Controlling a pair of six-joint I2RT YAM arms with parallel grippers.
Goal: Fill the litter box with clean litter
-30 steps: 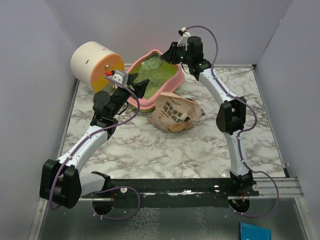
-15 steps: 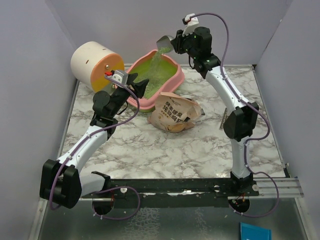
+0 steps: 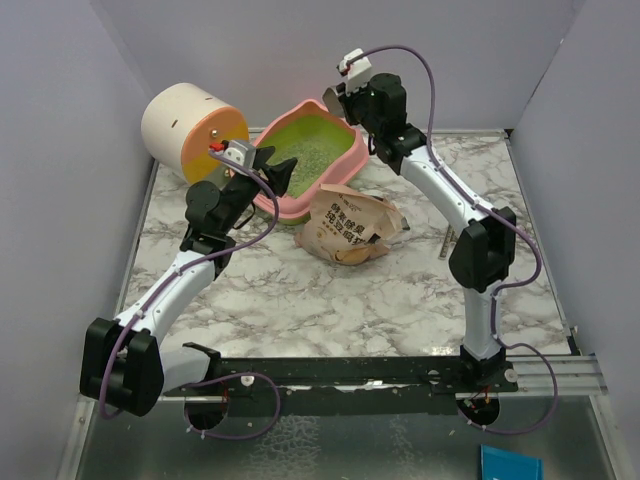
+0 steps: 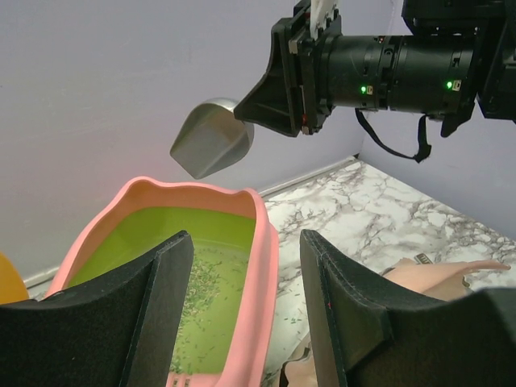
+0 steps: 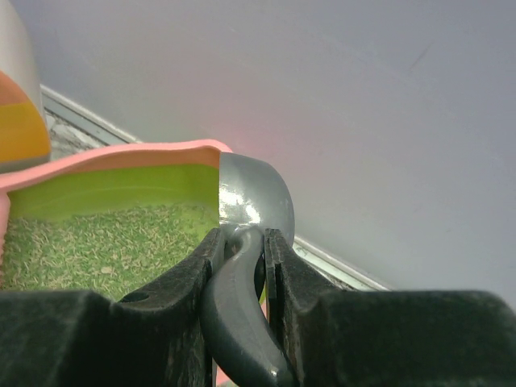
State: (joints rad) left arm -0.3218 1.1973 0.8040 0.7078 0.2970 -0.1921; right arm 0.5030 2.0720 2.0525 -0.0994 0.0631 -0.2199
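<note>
The pink litter box (image 3: 351,152) with a lime-green inside stands at the back of the table. Pale litter granules (image 3: 300,152) cover part of its floor. They also show in the left wrist view (image 4: 193,278) and the right wrist view (image 5: 105,250). My right gripper (image 3: 343,100) is shut on the handle of a grey metal scoop (image 5: 251,200), held above the box's far right corner. The scoop (image 4: 211,147) hangs tilted over the far rim. My left gripper (image 4: 246,314) is open and is over the box's left rim; whether it touches the rim I cannot tell.
A tan cartoon-cat bag (image 3: 350,228) lies on the marble table in front of the box. A cream-and-orange cylinder (image 3: 190,128) lies on its side left of the box. Grey walls close in the back and both sides.
My right gripper rose from the box's far rim, poured a stream of litter from the scoop, then swung left; the stream has stopped. The left arm has not moved.
</note>
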